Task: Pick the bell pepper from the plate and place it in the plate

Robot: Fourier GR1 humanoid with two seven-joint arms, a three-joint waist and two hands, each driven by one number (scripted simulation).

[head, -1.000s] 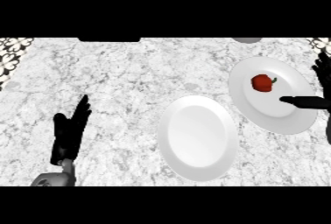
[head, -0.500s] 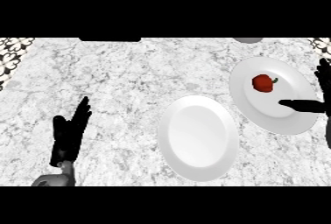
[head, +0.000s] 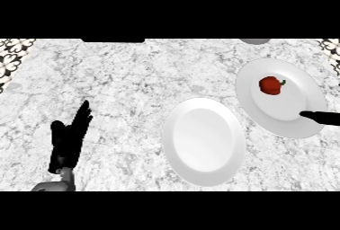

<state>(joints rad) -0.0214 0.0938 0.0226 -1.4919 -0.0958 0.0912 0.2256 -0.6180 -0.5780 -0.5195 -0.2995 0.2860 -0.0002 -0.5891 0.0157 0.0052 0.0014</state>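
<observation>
From my station I read the following from the head view. The desk [head: 133,76] is a grey-white marbled surface that fills the frame.

Target item: the bell pepper [head: 270,85] is red with a short green stem. It lies on the right-hand plate [head: 292,121], in that plate's upper half, at the upper right of the frame.

Second plate: the centre plate [head: 203,141] is white and sits at lower centre. Its right rim lies just beside the left rim of the right-hand plate; I cannot tell whether the two touch.

Left hand [head: 69,141]: it shows at the lower left of the frame, well apart from both plates. Its fingers are straight and point up the frame, with the thumb set off to the left. It holds nothing.

Right hand [head: 323,117]: only a dark fingertip portion enters from the right edge, over the lower part of the right-hand plate, below the bell pepper and not touching it. I cannot tell whether this hand is spread or closed.

A patterned strip shows at the upper left and upper right corners.
</observation>
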